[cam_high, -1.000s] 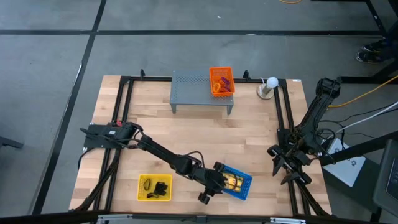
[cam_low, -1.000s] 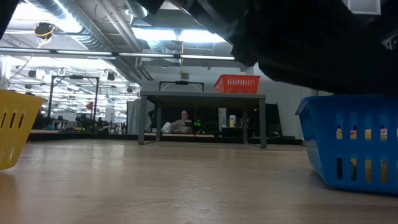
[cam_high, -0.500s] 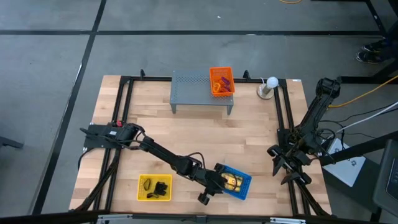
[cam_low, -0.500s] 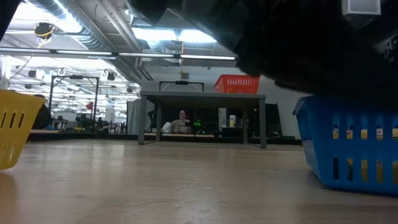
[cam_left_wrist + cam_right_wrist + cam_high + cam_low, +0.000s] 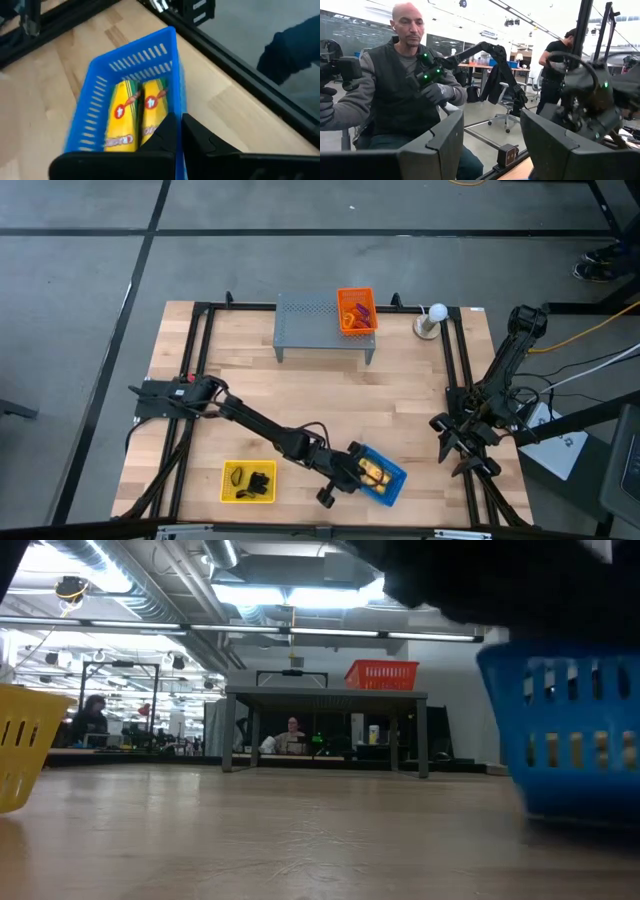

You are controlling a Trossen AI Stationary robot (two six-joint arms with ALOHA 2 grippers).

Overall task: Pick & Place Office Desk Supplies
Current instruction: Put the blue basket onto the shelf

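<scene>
Since a second ago my left claw [image 5: 179, 131] has clenched onto the near wall of the blue basket [image 5: 382, 473], and the basket has swung a little on the tabletop [image 5: 300, 400]; in the low view its base looks lifted or tipped, though I cannot say for sure. The wrist view shows my two fingers pinched together over the blue rim.

Inside the basket lie two small yellow packets [image 5: 137, 120], side by side and touching. Their long axes run straight away from my claw, parallel to the wall I am gripping. So the supplies sit just ahead of my fingertips, inside the thing I hold.

The yellow basket [image 5: 248, 482] with black clips [image 5: 262, 481] sits near the front edge, off to the left of my claw. The orange basket [image 5: 356, 310], with loops in it, stands on the grey shelf [image 5: 310, 320] at the far side, well apart.

My right claw [image 5: 462, 442] waits by the right edge with its fingers spread and nothing between them. It is farther from the blue basket than my left, so I judge the carry falls to the left arm, and the packets could slide if the basket tilts.
</scene>
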